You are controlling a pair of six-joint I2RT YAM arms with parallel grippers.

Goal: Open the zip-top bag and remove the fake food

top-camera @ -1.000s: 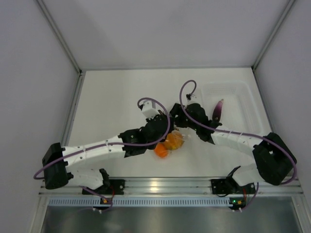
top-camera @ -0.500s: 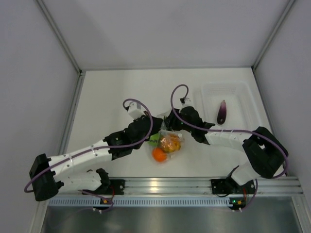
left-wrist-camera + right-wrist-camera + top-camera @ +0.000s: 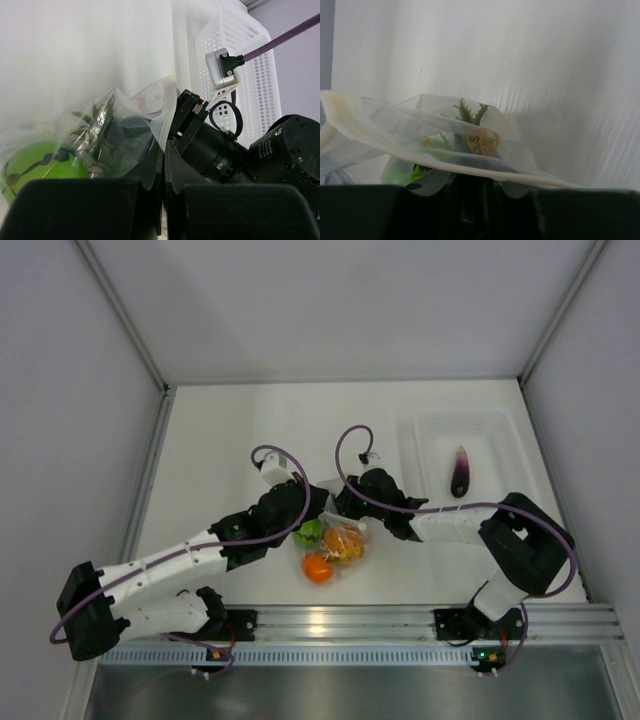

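The zip-top bag lies mid-table with the orange pineapple inside it. Its mouth points away from the arms' bases. My left gripper is shut on one lip of the bag. Facing it, my right gripper has its jaws narrowly apart, and the other lip lies across its fingertips. A green ball rests at the bag's left side, and through the film it appears again. The small orange lies inside the bag, at its near end. The purple eggplant lies in the tray.
A rigid clear tray stands at the back right, and its ribbed white wall rises behind the right wrist. White walls close the table on three sides. An aluminium rail runs along the near edge.
Both grippers and the bag have shifted left and toward the near edge. The right jaws have narrowed. The green ball has come into view.
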